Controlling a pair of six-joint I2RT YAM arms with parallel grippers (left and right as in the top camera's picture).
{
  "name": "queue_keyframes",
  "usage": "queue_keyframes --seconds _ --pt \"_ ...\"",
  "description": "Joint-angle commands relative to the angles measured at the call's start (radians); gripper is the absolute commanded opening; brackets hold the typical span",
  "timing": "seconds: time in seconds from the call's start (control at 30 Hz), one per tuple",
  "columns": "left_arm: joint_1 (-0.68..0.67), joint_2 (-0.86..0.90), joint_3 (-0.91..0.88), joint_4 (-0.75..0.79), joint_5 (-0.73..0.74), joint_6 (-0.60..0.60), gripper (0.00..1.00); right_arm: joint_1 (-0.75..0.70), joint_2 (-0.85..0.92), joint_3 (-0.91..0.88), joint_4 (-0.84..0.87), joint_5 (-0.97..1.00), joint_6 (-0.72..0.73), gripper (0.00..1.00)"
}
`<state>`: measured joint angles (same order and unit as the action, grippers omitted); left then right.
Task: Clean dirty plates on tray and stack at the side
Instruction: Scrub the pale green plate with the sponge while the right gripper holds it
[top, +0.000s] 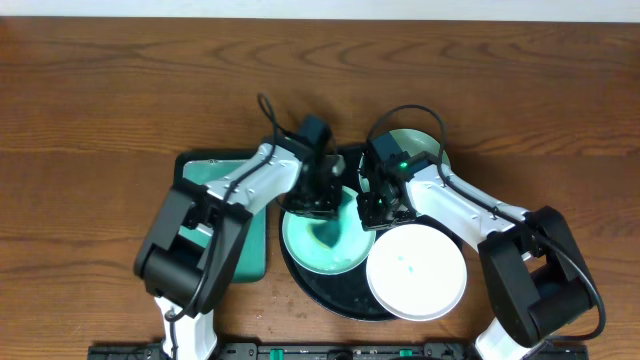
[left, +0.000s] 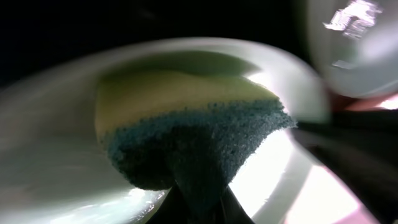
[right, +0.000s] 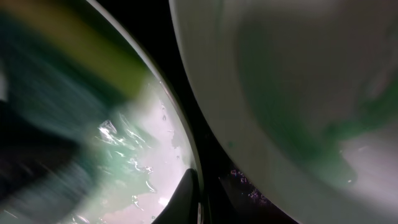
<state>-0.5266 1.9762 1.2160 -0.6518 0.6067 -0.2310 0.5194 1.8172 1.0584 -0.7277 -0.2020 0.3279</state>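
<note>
Desk: brown wooden desk that carries everything.
Tray: black round glossy tray with a raised rim, at the near middle of the desk between the two arms.
Side tray: green rectangular tray, just left of the black tray and mostly hidden under the left arm.
White plate: white round plate on the near right of the black tray, covering the rim there.
Smeared plate: pale mint-green round plate with a teal smear on the left half of the black tray, wet and shiny in the wrist views.
Far plate: second pale mint-green plate at the far right edge of the black tray, partly hidden by the right arm.
Sponge: yellow sponge with a blue scouring layer, pressed against the pale surface of the smeared plate.
Left end effector: narrow, pinching the sponge's blue side over the smeared plate.
Right end effector: closed tight on the smeared plate's right rim.
</note>
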Motion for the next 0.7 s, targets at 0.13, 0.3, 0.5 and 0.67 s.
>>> queue_keyframes --seconds 0.13,0.3,0.5,0.67 --pt "-0.071 0.07 -0.036 0.033 0.316 0.02 0.07 0.017 0.016 -0.017 0.01 -0.034 -0.018 0.01" --pt "-0.069 0.07 -0.036 0.006 0.26 0.019 0.07 0.016 0.016 -0.017 0.01 -0.034 -0.013 0.01" --pt "-0.059 0.07 -0.036 -0.169 -0.312 -0.104 0.07 0.016 0.016 -0.017 -0.002 -0.034 -0.011 0.01" --pt "-0.051 0.07 -0.036 -0.257 -0.621 -0.199 0.07 0.016 0.016 -0.017 -0.002 -0.034 -0.01 0.01"
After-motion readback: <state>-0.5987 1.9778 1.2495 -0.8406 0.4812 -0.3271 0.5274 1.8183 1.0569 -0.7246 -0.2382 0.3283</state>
